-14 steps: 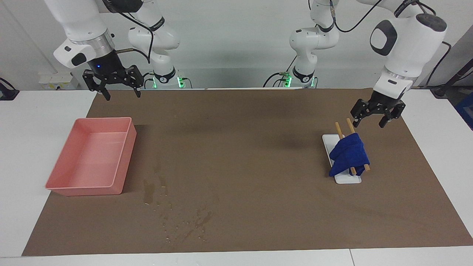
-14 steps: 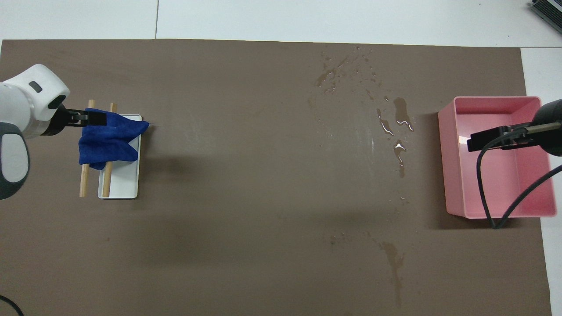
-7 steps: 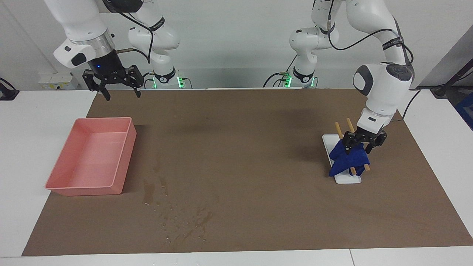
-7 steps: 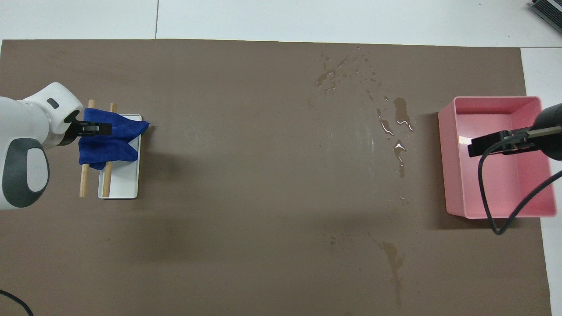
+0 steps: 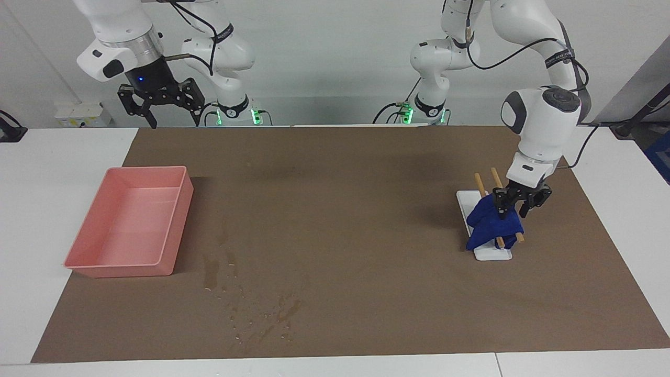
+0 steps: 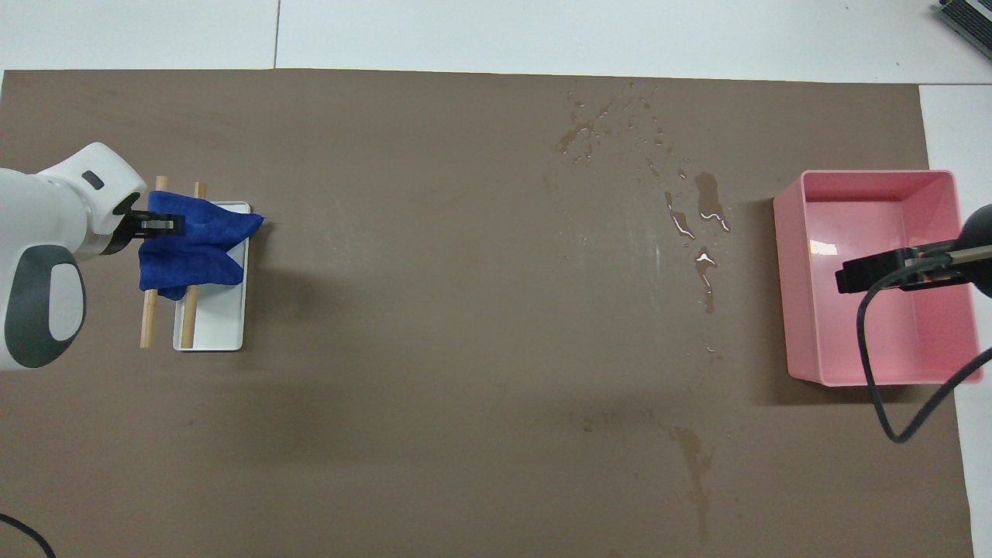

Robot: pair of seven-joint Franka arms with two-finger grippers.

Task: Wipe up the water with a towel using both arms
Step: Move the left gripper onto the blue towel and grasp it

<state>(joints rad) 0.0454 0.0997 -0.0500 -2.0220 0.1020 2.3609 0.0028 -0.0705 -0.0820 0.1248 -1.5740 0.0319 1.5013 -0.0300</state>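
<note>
Left jaws (image 5: 515,209) closing on towel (image 5: 492,225) draped across rack (image 5: 484,255), right jaws (image 5: 161,107) spread, raised over mat edge.

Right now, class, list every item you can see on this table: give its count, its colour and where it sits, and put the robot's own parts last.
Mat: one, brown, covering the table.
Tray: one, pink, at the right arm's end.
Water: scattered dark blotches and droplets, on the mat beside the tray.
Towel: one, deep blue, draped over the rack.
Rack: one, white base with two wooden rods, at the left arm's end.
Left end effector: black, down at the towel.
Right end effector: black, open, waiting raised.
</note>
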